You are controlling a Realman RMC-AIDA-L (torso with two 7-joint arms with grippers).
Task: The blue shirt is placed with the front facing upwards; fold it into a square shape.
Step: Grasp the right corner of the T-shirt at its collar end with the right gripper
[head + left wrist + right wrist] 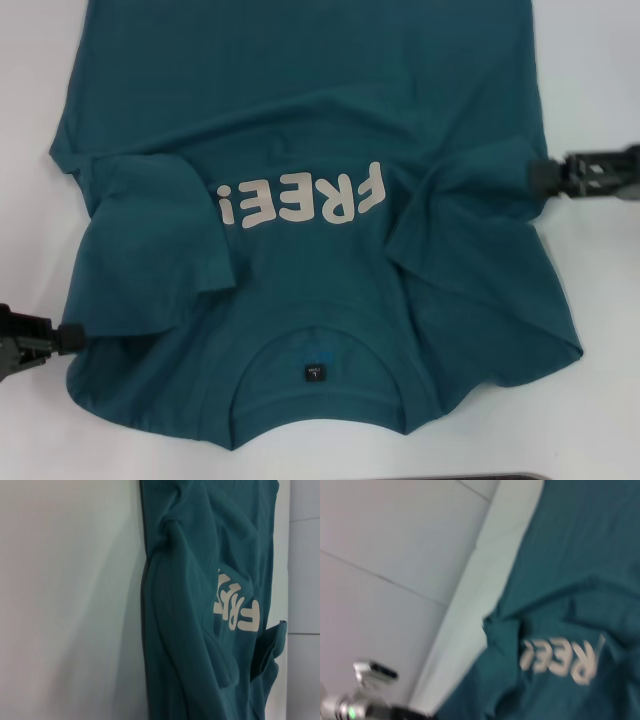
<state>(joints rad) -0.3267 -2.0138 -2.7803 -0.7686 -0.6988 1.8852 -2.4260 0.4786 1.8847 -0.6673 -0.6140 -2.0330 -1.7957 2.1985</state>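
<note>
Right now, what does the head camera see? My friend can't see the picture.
A blue shirt lies front up on a white table, both sleeves folded in beside the word FREE!. The left gripper is at the shirt's near left edge, and the right gripper at its right edge.

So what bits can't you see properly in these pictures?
- Bottom hem of the blue shirt: cut off by the top edge of the head view.
- Neck label: its print is too small to read.
- Left gripper and right gripper: whether the jaws are open is not clear; the arms run off the sides.
- Lettering: blurred in the right wrist view.
</note>
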